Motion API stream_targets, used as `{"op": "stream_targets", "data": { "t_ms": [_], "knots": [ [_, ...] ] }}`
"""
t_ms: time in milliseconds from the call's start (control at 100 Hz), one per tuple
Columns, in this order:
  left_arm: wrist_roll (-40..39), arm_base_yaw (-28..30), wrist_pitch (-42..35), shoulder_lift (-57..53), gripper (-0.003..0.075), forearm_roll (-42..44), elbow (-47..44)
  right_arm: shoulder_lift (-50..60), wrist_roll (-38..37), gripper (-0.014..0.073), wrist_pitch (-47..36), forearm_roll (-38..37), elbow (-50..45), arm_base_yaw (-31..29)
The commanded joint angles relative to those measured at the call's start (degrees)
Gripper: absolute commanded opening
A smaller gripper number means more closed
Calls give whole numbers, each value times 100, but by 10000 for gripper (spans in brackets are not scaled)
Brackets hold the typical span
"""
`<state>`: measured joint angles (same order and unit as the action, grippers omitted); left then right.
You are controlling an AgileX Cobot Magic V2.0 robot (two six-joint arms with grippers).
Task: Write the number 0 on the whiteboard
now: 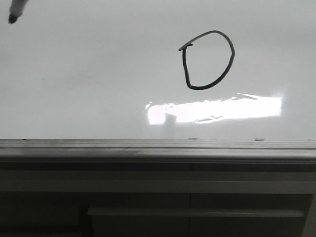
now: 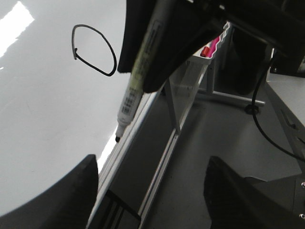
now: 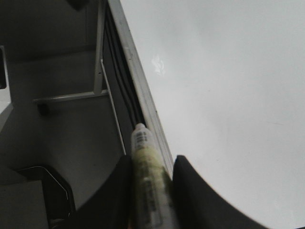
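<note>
The number 0 (image 1: 207, 60) is a thin black D-like loop on the whiteboard (image 1: 89, 79), right of centre. It also shows in the left wrist view (image 2: 94, 50). My right gripper (image 3: 151, 162) is shut on a white and yellowish marker (image 3: 143, 148). Only the marker's dark tip (image 1: 13, 15) shows in the front view, at the top left, far left of the loop. In the left wrist view the marker (image 2: 133, 81) points down at the board's edge rail (image 2: 126, 143). My left gripper (image 2: 151, 167) is open and empty beside that rail.
A grey metal rail (image 1: 158, 148) runs along the board's near edge, with grey cabinet fronts (image 1: 158, 197) below it. A bright glare patch (image 1: 212, 109) lies under the loop. Metal frame legs (image 2: 178, 114) and a black cable (image 2: 267, 129) stand on the floor.
</note>
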<state>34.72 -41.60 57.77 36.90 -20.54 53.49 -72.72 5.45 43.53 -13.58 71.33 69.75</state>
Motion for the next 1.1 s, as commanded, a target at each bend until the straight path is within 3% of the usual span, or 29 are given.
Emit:
{"op": "stream_targets", "data": {
  "t_ms": [0,280,510,730,960,1091],
  "knots": [
    [155,-9,-226,219,439,-199,278,108,114,-50,-474,-4,185,168],
    [599,-9,-170,718,440,-1013,290,68,114,-50,-1023,-4,185,598],
    [666,-9,-170,966,432,-1002,290,59,114,-50,-1021,16,185,621],
    [655,-9,-170,1058,288,-605,290,59,114,-50,-983,30,185,621],
    [655,-9,-170,1058,216,-390,290,82,114,-50,-934,57,185,621],
    [655,-9,-231,1066,124,-367,290,90,114,-50,-934,68,185,621]
  ]
}}
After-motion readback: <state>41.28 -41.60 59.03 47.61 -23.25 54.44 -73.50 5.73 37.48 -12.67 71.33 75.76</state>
